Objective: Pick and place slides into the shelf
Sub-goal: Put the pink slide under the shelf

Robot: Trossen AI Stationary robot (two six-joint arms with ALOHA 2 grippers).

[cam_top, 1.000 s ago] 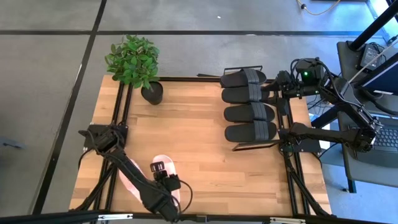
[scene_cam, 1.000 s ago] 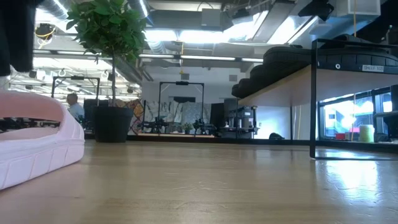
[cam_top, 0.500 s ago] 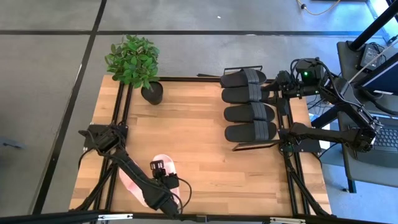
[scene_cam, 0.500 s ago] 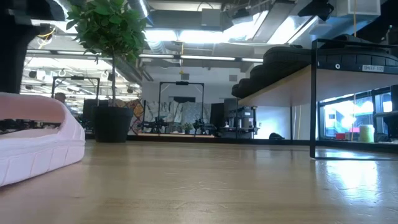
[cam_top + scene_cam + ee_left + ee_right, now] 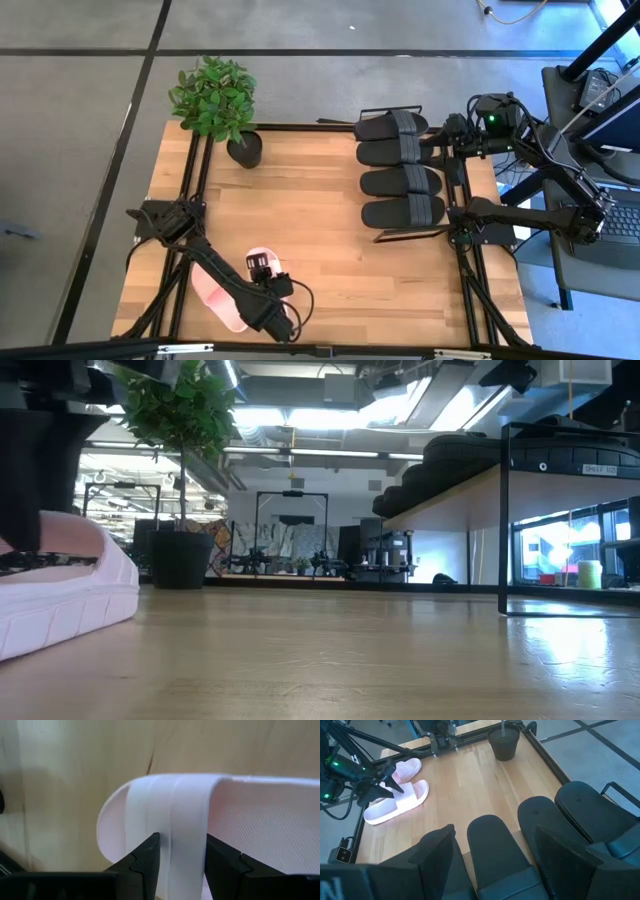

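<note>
Left gripper (image 5: 181, 851) part open around strap of pink slide (image 5: 260, 827), second pink slide (image 5: 404, 768) lying just beside; right gripper (image 5: 492, 850) spread empty above four black slides (image 5: 402, 168) seated on shelf (image 5: 452, 188)

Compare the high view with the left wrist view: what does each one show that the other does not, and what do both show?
Only the high view shows the four black slides on the shelf, the potted plant, and the right end effector waiting by the shelf. Only the left wrist view shows the left end effector with its fingers on either side of the strap. Both show a pink slide on the wooden table.
</note>
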